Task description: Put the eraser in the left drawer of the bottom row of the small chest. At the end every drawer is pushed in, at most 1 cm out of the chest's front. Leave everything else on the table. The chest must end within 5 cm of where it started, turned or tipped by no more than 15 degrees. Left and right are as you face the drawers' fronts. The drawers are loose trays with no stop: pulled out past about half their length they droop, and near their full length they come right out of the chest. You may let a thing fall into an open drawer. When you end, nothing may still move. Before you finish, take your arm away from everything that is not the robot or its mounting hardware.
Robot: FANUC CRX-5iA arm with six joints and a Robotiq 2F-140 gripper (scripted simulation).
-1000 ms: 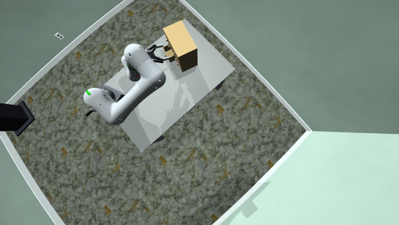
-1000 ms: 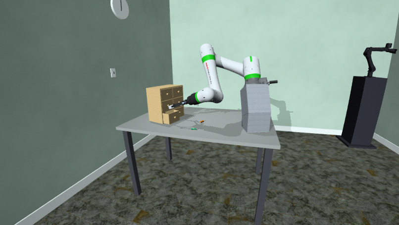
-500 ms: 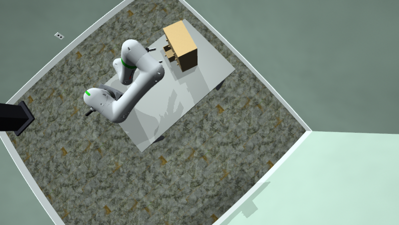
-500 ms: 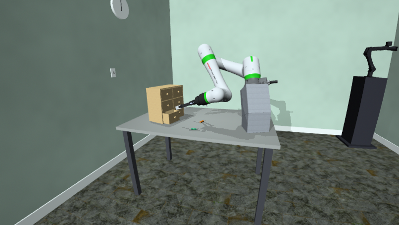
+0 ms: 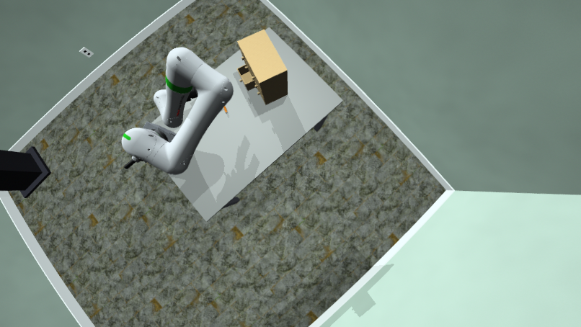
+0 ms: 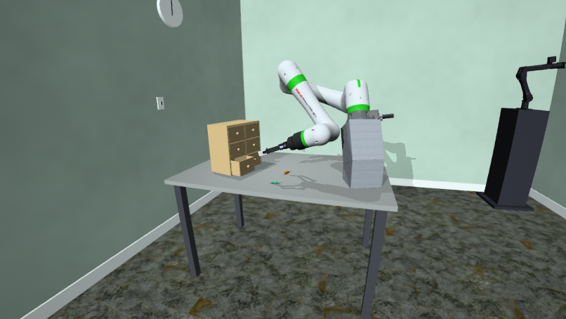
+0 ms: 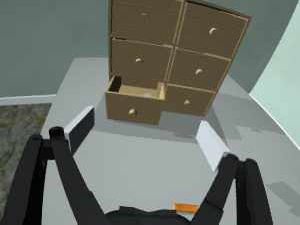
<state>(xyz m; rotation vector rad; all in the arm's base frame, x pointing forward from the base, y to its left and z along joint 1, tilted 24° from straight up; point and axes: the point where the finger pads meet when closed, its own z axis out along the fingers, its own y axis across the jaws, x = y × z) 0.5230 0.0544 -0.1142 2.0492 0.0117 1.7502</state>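
Observation:
The small wooden chest [image 5: 264, 56] [image 6: 218, 146] [image 7: 150, 29] stands upright on the table. Its bottom left drawer [image 5: 246, 76] [image 6: 238, 168] [image 7: 120, 107] is pulled partly out; the other drawers look pushed in. Inside it, near its right side, a small pale patch of the eraser [image 7: 147, 94] shows in the wrist view; the drawer's front hides the rest. My gripper [image 6: 263, 152] [image 7: 147, 123] is wide open and empty, in front of the chest, its fingers apart on either side of the open drawer's front in the wrist view. The arm hides it in the top view.
An orange object [image 5: 225, 109] [image 6: 286, 172] [image 7: 186, 208] lies on the table [image 5: 316, 93] [image 6: 198, 174] in front of the chest. A small green object [image 6: 274, 183] lies nearer the table's long edge in the exterior view. The arm's grey base block [image 6: 362, 158] stands at the table's other end.

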